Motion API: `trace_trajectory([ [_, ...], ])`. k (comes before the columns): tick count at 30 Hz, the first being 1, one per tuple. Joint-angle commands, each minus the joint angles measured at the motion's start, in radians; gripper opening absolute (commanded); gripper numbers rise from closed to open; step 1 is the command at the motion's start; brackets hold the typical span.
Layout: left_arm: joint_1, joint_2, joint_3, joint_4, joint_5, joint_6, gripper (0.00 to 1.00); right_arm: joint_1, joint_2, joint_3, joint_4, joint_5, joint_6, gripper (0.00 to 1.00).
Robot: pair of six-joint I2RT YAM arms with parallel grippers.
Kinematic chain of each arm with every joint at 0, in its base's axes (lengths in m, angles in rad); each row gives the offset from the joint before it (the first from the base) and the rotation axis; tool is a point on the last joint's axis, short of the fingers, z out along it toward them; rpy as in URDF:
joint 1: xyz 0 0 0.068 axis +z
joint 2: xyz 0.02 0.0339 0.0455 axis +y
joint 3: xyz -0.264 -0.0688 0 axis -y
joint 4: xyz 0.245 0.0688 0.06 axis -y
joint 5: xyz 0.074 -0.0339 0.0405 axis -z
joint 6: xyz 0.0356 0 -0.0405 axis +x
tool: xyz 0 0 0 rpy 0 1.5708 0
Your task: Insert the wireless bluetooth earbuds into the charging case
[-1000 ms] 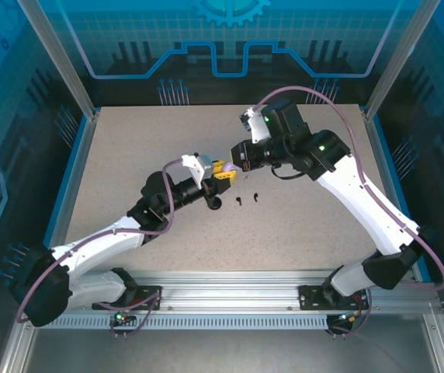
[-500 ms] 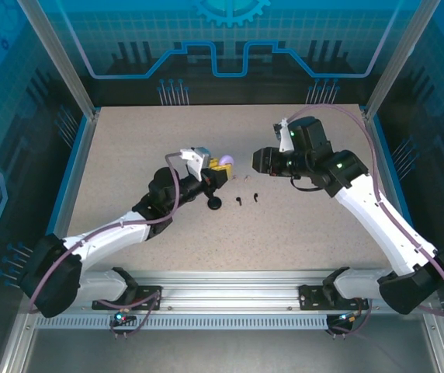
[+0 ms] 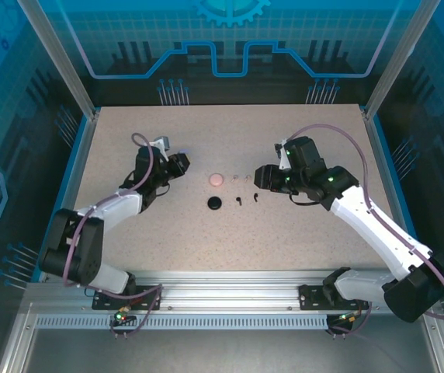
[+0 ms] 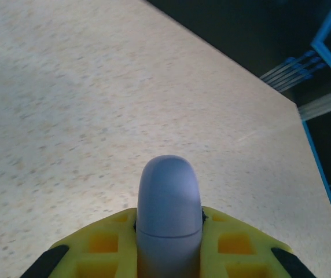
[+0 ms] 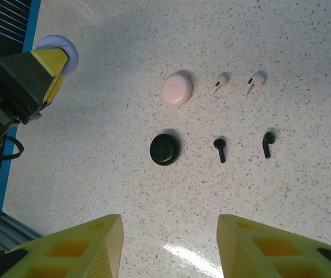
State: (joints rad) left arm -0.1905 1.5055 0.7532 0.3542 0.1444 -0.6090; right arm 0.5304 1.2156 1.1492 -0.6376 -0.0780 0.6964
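Two pale pink earbuds (image 5: 219, 83) and two black earbuds (image 5: 220, 149), tiny, stemmed, lay loose on the desk (image 5: 327, 202) beside a pink case (image 5: 177, 88) and black case (image 5: 165, 149). Left fingers (image 4: 105, 240) clenched a lilac case (image 4: 169, 214); right fingers (image 5: 78, 249) hung released.

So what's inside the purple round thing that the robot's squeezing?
The lilac case sits closed between the left gripper's yellow fingers, so only its smooth shell and lid seam show. Whatever is inside is hidden.

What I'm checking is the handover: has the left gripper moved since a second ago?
Yes. In the top view the left gripper has moved leftward, from just beyond the black case to well left of it, shut on the lilac case.
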Motion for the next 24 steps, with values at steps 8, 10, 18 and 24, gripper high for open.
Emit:
trace_trajectory([
  [8,0.115,0.263,0.158,-0.207,0.157,-0.047,0.00,0.025,0.007,-0.027,0.067,0.033,0.012,0.48],
  [10,0.137,0.282,0.182,-0.244,0.156,-0.034,0.00,0.027,0.005,-0.031,0.070,0.036,0.012,0.49],
  [18,0.215,0.319,0.284,-0.434,0.122,0.048,0.55,0.032,0.000,-0.038,0.078,0.038,0.018,0.52],
  [24,0.280,0.269,0.317,-0.526,0.082,0.091,0.78,0.038,-0.007,-0.029,0.073,0.046,0.018,0.54],
])
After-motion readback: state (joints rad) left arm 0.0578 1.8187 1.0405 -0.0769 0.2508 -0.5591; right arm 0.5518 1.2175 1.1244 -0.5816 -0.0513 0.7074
